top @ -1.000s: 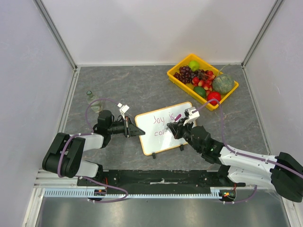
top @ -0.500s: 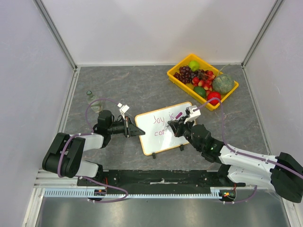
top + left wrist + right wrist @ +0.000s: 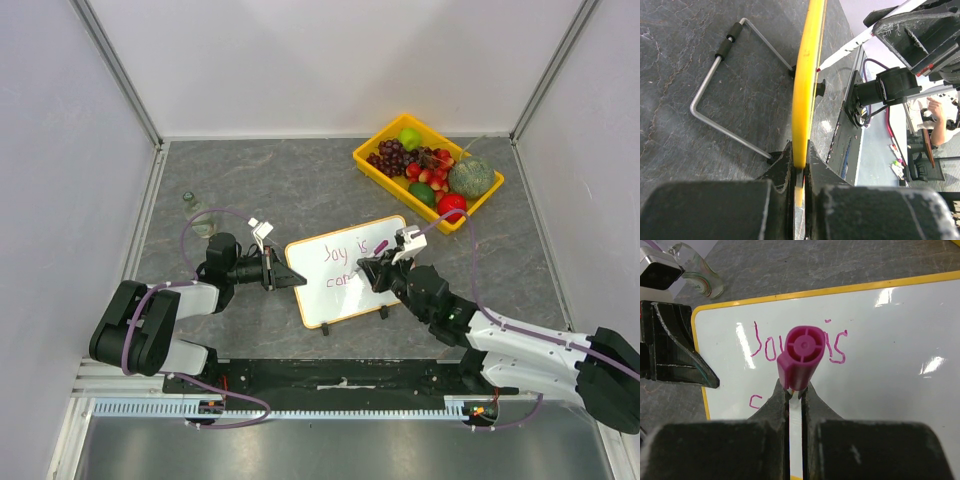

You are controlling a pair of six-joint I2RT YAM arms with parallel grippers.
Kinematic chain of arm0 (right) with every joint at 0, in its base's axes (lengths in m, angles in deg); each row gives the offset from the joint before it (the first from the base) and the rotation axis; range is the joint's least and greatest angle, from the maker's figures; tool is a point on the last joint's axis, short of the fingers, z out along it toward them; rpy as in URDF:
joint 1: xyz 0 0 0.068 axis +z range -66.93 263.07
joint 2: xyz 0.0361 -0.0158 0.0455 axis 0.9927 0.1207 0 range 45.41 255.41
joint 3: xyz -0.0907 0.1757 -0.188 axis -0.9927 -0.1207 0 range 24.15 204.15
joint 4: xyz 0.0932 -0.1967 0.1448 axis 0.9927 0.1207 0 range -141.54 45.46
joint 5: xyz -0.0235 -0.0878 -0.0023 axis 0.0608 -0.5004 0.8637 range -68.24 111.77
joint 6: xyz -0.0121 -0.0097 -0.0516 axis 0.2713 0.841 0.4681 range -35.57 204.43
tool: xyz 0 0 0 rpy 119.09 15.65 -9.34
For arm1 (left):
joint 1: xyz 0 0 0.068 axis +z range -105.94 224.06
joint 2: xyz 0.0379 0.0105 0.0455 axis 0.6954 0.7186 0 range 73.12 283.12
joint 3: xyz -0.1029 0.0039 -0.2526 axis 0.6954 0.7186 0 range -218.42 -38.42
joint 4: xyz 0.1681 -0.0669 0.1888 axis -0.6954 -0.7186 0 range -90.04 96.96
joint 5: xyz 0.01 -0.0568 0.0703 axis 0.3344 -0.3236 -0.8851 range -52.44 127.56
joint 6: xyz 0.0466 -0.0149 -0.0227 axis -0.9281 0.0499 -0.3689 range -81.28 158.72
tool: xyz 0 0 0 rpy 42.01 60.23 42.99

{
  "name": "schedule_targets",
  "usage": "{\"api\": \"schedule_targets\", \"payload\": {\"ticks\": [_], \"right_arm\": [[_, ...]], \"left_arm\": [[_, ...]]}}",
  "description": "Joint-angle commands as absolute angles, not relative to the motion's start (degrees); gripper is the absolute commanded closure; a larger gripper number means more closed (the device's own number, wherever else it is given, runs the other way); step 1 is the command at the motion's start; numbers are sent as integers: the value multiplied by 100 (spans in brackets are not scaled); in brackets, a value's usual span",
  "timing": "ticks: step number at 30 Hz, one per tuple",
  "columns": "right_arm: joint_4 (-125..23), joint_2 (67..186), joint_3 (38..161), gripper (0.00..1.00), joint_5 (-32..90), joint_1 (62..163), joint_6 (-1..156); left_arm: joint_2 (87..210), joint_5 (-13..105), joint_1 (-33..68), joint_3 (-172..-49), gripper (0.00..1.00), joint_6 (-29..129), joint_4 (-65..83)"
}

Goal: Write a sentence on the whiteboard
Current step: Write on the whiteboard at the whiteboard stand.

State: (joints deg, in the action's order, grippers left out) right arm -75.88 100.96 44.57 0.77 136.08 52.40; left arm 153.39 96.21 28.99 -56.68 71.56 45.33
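Top external view: dark grey table, both arms reaching in from the near edge.
Glass bottle: upright at far left, well apart from the board.
Left gripper: lying low, jaws pinched tight on the board's left edge; in the left wrist view the yellow rim runs straight up from between the fingers.
Whiteboard: propped tilted near the table's middle, between the two grippers, its bent wire stand on the table behind it.
Sentence: pinkish-red "Joy is" on the upper line; below it "con", the rest hidden behind the right gripper.
Right gripper: over the board's lower line, jaws closed narrowly on the marker.
Marker: magenta, seen end-on in the right wrist view; its red tip shows in the left wrist view, touching the board.
Fruit tray: yellow, far right corner, holding mixed fruit.
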Motion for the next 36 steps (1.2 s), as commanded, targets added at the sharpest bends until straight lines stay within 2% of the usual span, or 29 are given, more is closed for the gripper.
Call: {"api": "schedule_targets", "payload": {"ticks": [1, 8, 22, 36], "right_arm": [[-7571, 10061, 4296, 100, 128, 13580, 5200], [-7466, 9868, 4225, 100, 146, 13580, 5174], [-6973, 9560, 5016, 100, 322, 13571, 5306], [-6754, 9297, 4955, 100, 331, 13431, 5402]], "left_arm": [[15450, 9319, 2894, -5732, 98, 7062, 4423], [15450, 9319, 2894, -5732, 98, 7071, 4423], [15459, 9319, 2894, -5740, 98, 7062, 4432], [15450, 9319, 2903, -5732, 98, 7062, 4432]]}}
